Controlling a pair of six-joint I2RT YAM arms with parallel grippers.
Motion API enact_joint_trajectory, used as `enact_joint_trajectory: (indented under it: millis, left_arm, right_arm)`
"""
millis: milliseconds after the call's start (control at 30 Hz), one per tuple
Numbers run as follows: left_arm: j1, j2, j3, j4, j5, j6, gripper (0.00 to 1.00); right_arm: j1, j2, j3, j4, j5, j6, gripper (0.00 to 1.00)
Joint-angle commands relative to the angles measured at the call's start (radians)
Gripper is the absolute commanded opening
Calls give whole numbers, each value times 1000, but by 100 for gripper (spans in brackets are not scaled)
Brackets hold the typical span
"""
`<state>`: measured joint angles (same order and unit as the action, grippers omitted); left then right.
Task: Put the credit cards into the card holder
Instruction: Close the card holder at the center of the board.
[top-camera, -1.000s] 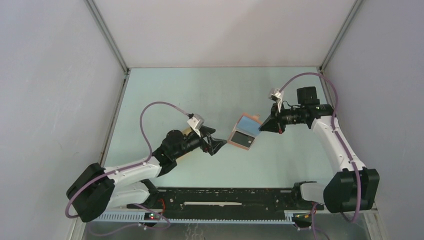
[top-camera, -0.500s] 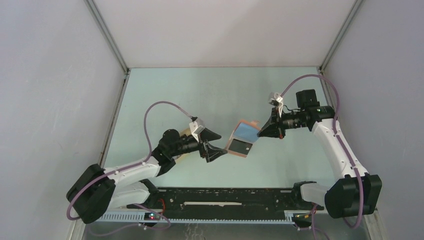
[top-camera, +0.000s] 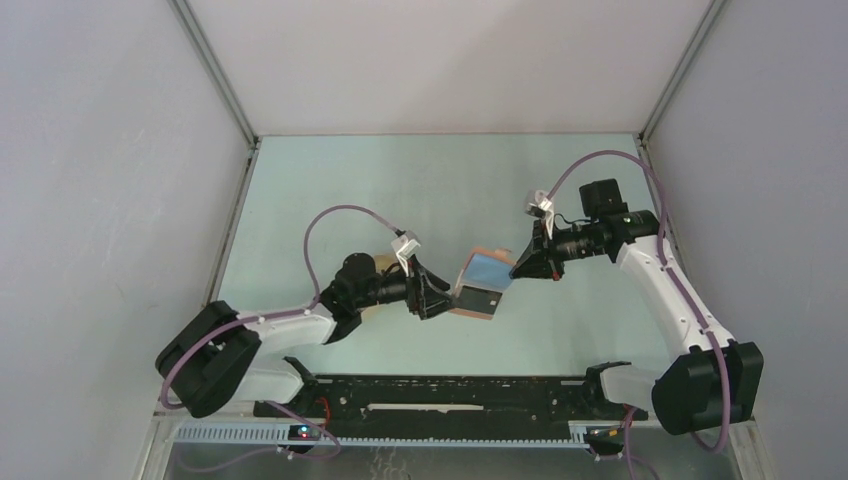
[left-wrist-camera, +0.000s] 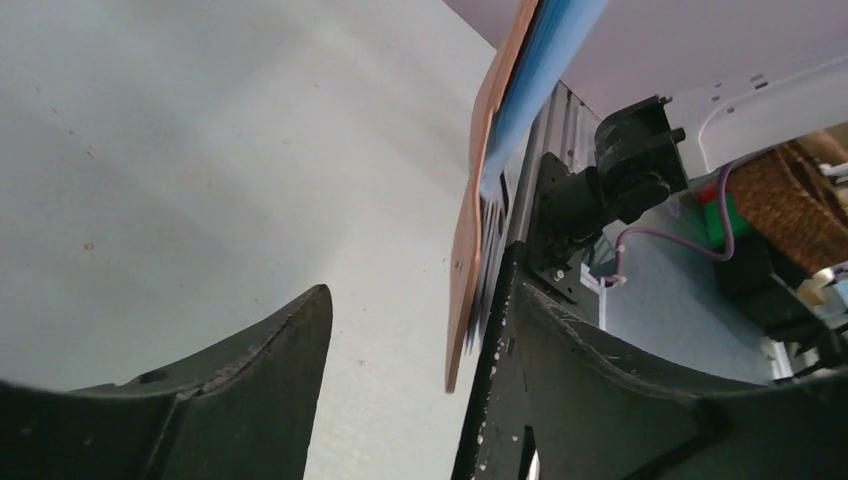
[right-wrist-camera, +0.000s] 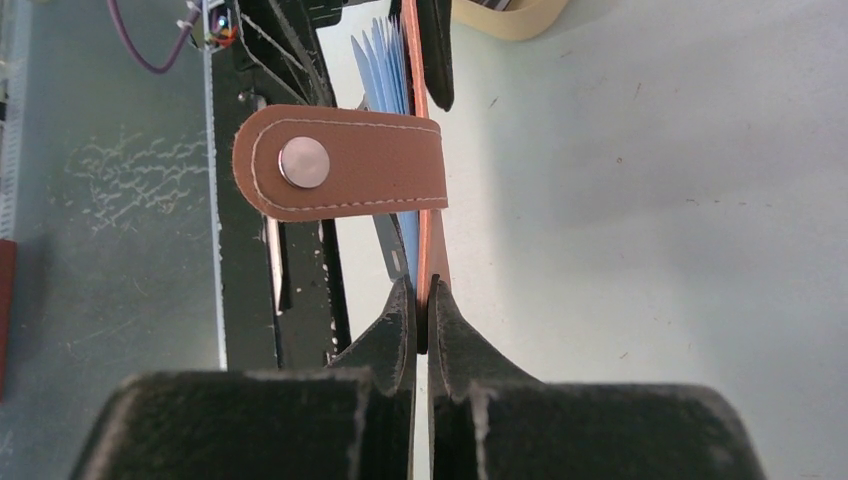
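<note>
The card holder (top-camera: 480, 283), reddish-brown leather with blue slots inside, hangs open above the table. My right gripper (top-camera: 521, 266) is shut on its upper right edge. In the right wrist view the jaws (right-wrist-camera: 422, 292) pinch the leather wall, and the snap strap (right-wrist-camera: 340, 162) folds out to the left beside the blue slots (right-wrist-camera: 385, 70). My left gripper (top-camera: 441, 296) is open at the holder's lower left edge. In the left wrist view the brown edge (left-wrist-camera: 468, 280) stands between the spread fingers (left-wrist-camera: 418, 300), close to the right one. A dark credit card (top-camera: 483, 298) shows on the holder's lower half.
A pale tan tray (right-wrist-camera: 508, 18) lies on the table beyond the holder, mostly hidden by the left arm in the top view. The black rail (top-camera: 450, 392) runs along the near table edge. Grey walls close in on three sides.
My left gripper has moved toward the black rail until its fingers straddle the holder's lower edge, and they have narrowed a little. The right arm has shifted the holder slightly toward the rail.
</note>
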<state>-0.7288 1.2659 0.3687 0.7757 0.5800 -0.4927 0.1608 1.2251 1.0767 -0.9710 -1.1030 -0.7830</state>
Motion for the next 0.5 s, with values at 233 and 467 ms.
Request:
enact_joint_trajectory:
  millis: [233,467]
  left_arm:
    - [-3,151,141,143,110,-275,43]
    - [-3,245,151,205,140,-351,12]
  right_arm:
    - [78,-1,28,107,111,-3,0]
    - [86,-9,18,121,139,-6,0]
